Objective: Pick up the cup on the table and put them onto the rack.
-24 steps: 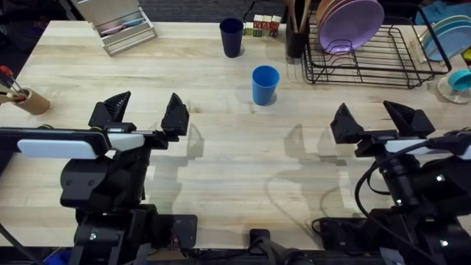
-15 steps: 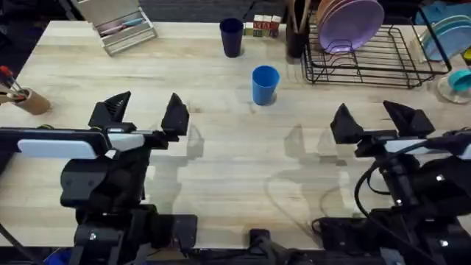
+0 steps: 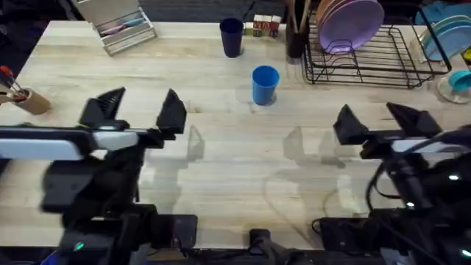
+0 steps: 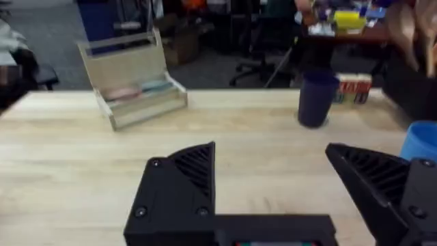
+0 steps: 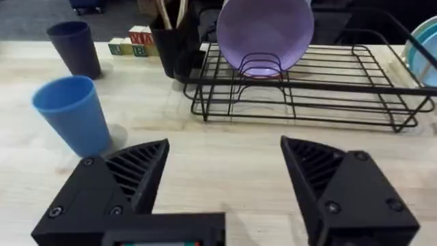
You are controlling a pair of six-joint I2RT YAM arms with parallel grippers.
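Left hand open, nothing between fingers, hovering over bare worktop. Right hand open too, empty. Light blue cup upright on worktop, ahead of both hands, between them, well apart from each. Dark navy cup upright farther ahead, beyond blue one. Black wire rack ahead of right hand, purple plate standing in slots.

Lettering sits on the small toy blocks just beside the dark navy cup, but the characters are too blurred to read. No other text, label, brand or number is legible anywhere.
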